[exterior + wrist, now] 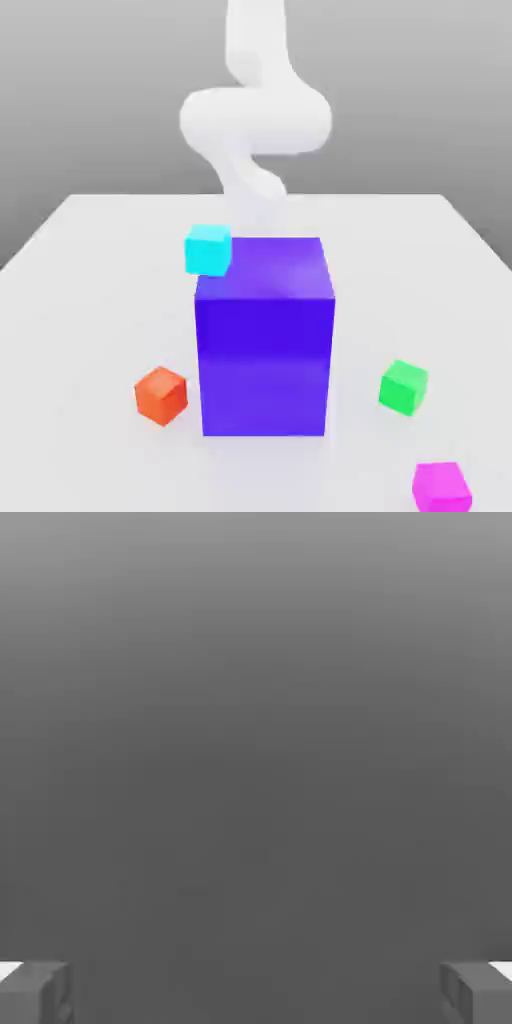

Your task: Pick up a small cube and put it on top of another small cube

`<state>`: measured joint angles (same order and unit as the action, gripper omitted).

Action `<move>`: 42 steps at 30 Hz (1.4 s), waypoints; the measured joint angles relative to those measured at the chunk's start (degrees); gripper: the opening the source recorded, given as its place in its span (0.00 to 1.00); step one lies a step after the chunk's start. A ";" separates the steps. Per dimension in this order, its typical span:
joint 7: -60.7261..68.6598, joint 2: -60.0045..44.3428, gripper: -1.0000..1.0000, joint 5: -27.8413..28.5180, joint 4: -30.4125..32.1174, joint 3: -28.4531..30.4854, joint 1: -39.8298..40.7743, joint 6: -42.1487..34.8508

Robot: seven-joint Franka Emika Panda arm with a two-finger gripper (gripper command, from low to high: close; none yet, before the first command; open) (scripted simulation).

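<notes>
Exterior view: a big blue block stands on the white desk, and the white robot arm rises behind it. The cyan cube overlaps the block's top at the exterior view's left; whether it touches the block cannot be told. The orange-red cube sits on the desk just beside the block, on the exterior view's left. On the exterior view's right of the block lies the green cube, a little apart from it, and the magenta cube is farther from the block and nearer the camera, partly cut off by the frame edge. In the hand view, the end effector is released, its two fingers wide apart with nothing between them.
</notes>
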<state>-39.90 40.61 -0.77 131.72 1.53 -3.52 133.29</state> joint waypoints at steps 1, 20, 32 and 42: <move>2.60 -2.26 0.50 -0.40 -0.03 0.62 -1.46 0.65; 48.79 -41.87 0.50 -7.98 -0.46 2.68 -18.87 12.10; 64.44 -65.84 0.50 -0.58 -1.48 -0.23 -21.47 22.36; 64.66 -68.62 0.00 -0.56 -2.03 -0.36 -21.43 24.32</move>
<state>24.76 -28.01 -1.34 129.69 1.17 -24.95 157.61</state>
